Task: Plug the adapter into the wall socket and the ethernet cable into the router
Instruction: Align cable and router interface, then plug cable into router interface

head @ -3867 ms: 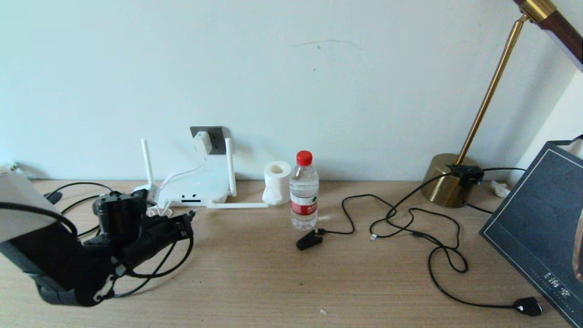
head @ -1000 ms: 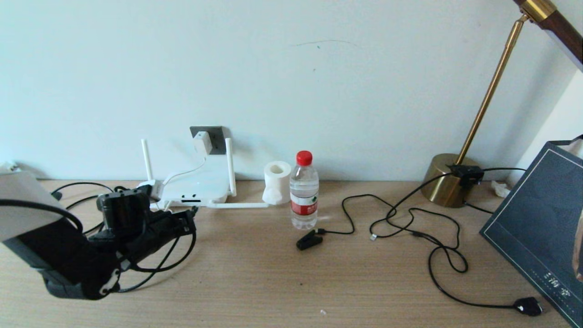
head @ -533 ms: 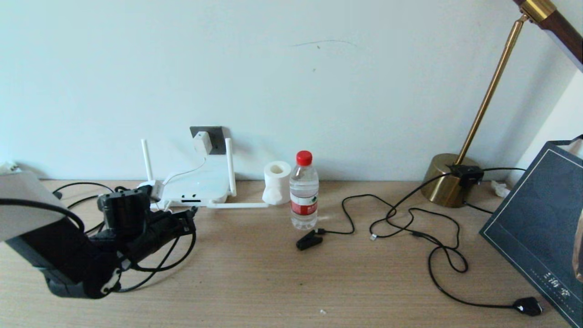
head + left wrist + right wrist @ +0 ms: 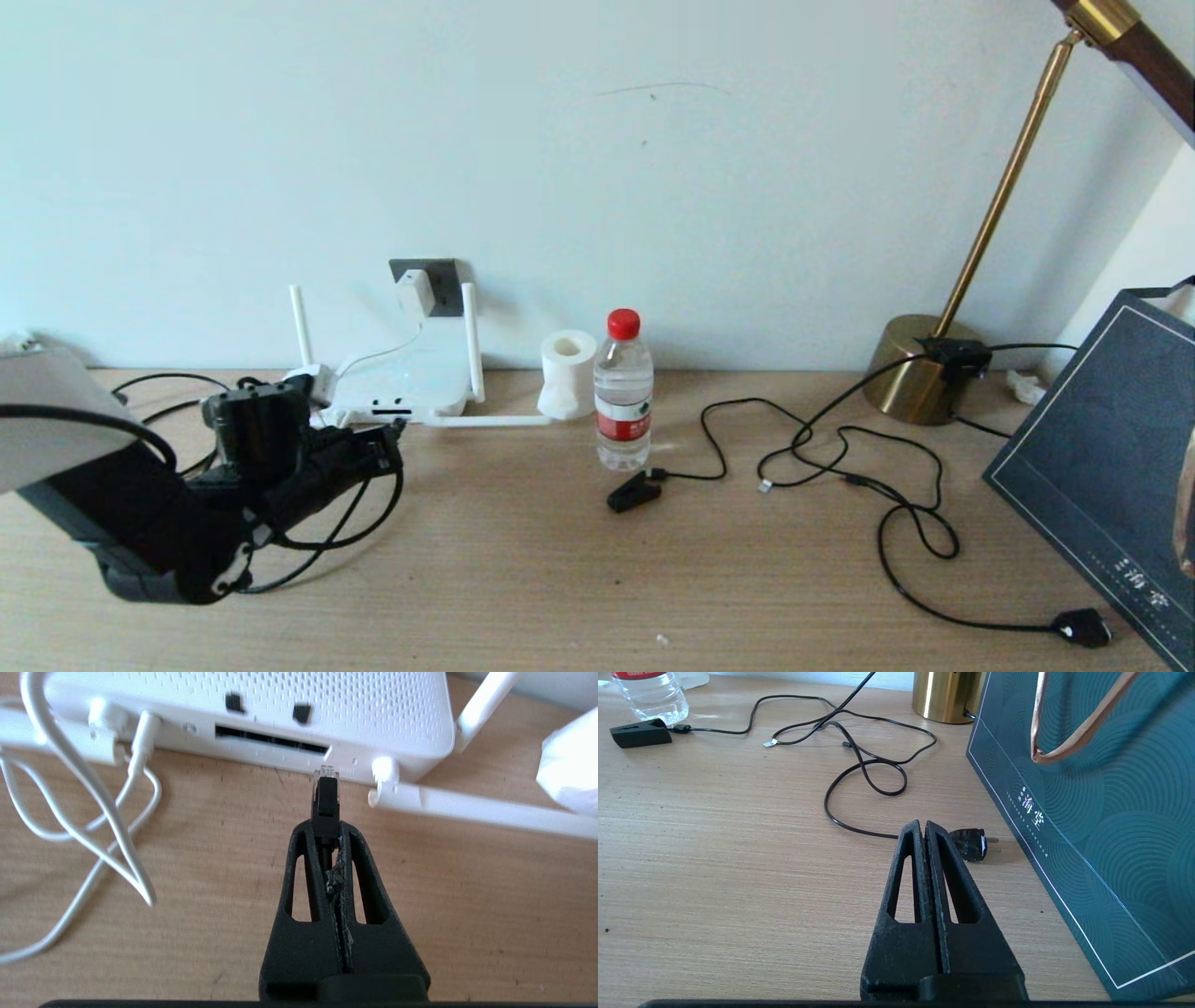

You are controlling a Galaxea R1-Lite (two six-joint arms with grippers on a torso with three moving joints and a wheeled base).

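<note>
The white adapter sits in the dark grey wall socket, its thin white cord running down to the router. My left gripper is shut on the ethernet cable just behind its black boot. The clear plug tip stands a little short of the right end of the dark port slot on the router's front edge. The black cable loops back under my left arm. My right gripper is shut and holds nothing, low over the table at the right.
A fallen router antenna lies along the table beside a white paper roll and a water bottle. A black clip plug, black cords, a two-pin plug, a brass lamp base and a dark gift bag are at the right.
My left gripper has crept forward and slightly away from me with the ethernet plug, closer to the router's front edge. My right gripper has risen a little and turned. Nothing else has moved.
</note>
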